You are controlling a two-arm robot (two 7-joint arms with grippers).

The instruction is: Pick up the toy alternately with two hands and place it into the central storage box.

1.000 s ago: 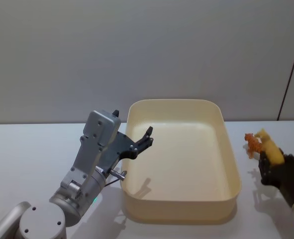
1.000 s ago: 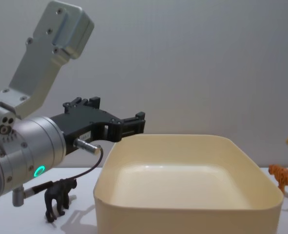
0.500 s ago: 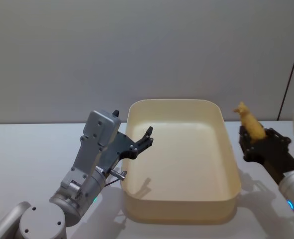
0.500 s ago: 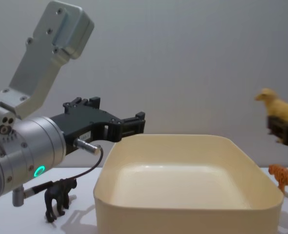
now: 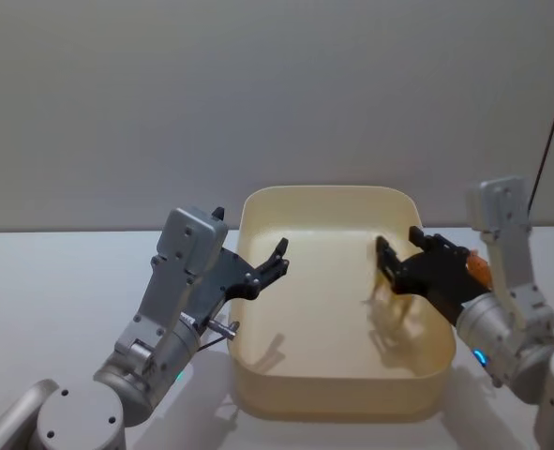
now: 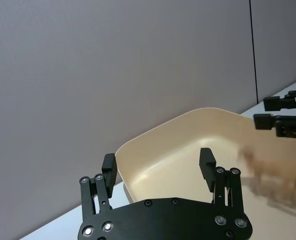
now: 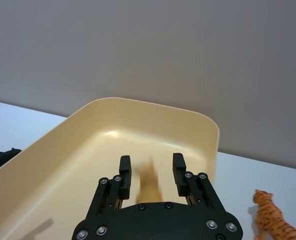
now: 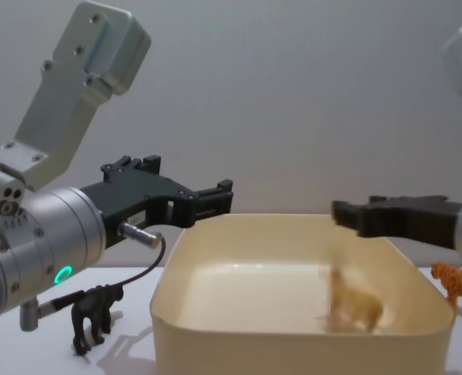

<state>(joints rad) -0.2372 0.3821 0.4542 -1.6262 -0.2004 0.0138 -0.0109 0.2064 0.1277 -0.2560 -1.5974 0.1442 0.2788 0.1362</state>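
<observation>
The cream storage box [image 5: 334,395] stands mid-table, also in the chest view [image 8: 293,353]. My right gripper [image 5: 398,246] reaches over its right half and is open [image 7: 152,162]. Below it a yellow toy animal [image 8: 354,306] [image 6: 273,172] shows as a blur inside the box, free of the fingers. Over the box's left rim hovers my left gripper [image 5: 278,258], open and holding nothing [image 6: 158,160].
A black toy animal [image 8: 94,312] stands on the table left of the box, under my left arm. An orange tiger figure [image 8: 459,283] stands to the right of the box [image 7: 275,220]. A grey wall closes the back.
My right gripper carried the yellow toy leftward from beside the box to above it, then opened. The toy has left the fingers and is down in the box. The left arm stayed still.
</observation>
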